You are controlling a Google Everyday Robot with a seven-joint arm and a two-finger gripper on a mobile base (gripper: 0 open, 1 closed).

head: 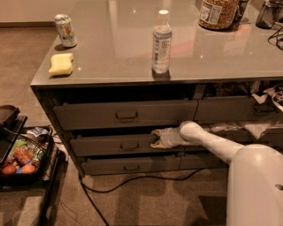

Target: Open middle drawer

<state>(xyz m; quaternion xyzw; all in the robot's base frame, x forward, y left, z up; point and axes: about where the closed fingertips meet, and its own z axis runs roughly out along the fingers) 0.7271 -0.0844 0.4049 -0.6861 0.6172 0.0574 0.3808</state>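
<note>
The middle drawer [101, 145] is the dark grey, mid-height front under the counter, with a small loop handle [129, 145] at its centre. Its front is flush with the drawers above and below, with a dark gap over its top edge. My gripper [153, 138] is at the right end of this drawer's front, at its top edge, to the right of the handle. My white arm [208, 141] reaches to it from the lower right.
The taller top drawer [88, 115] and shorter bottom drawer [106, 167] are shut. A bottle [162, 42], can [65, 30], yellow sponge [61, 64] and jar [216, 13] stand on the countertop. A black cart with snacks [20, 154] stands left. A cable [132, 178] lies on the floor.
</note>
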